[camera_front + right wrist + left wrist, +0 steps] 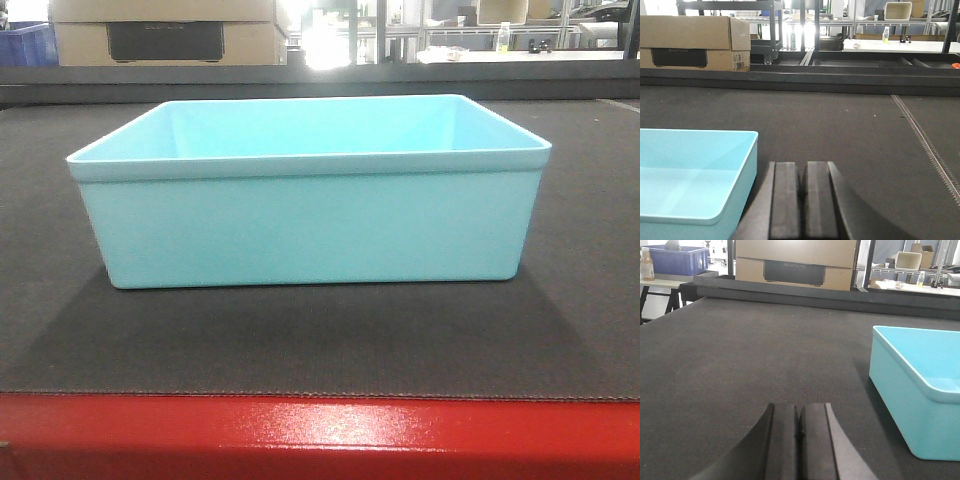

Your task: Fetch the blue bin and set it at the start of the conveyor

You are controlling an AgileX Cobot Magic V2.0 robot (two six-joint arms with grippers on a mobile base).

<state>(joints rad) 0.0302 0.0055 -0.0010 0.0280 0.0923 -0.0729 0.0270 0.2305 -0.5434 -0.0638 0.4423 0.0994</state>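
Observation:
The blue bin (310,195), a pale turquoise tub, sits upright and empty on the dark grey conveyor belt (300,340), just behind its glossy red edge (320,440). In the left wrist view the bin (920,390) is to the right of my left gripper (799,412), which is shut and empty above the belt (750,355). In the right wrist view the bin (690,175) is to the left of my right gripper (803,170), which is shut and empty. Neither gripper touches the bin. No gripper shows in the front view.
A dark raised rail (320,80) borders the belt's far side. A cardboard box (795,262) stands behind it. A dark blue crate (677,260) sits on a table at far left. A seam line (925,145) runs along the belt at the right.

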